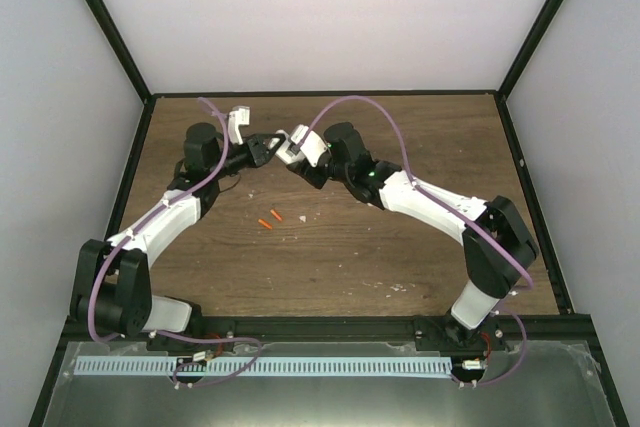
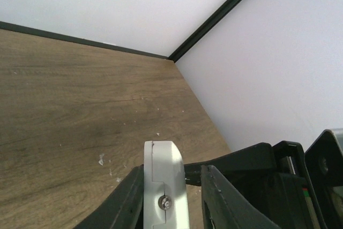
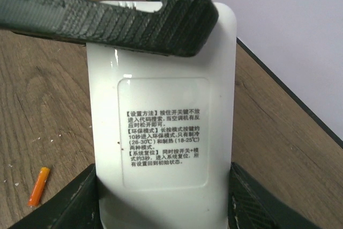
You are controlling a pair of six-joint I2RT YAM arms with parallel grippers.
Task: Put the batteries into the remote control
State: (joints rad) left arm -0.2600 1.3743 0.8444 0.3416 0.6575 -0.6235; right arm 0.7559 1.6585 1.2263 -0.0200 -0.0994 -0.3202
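The right gripper (image 3: 163, 210) is closed on the remote control (image 3: 161, 105), label side facing its camera, above the table (image 1: 400, 247) near the middle of the far edge. The left gripper (image 2: 171, 175) straddles the remote's other end; we cannot tell whether it clamps. Both batteries (image 1: 264, 223) lie mid-table, slightly toward the left edge.

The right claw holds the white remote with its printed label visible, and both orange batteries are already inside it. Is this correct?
Not quite. The right claw holds the remote, label visible, but both batteries lie on the table, outside it; the top external view shows them.
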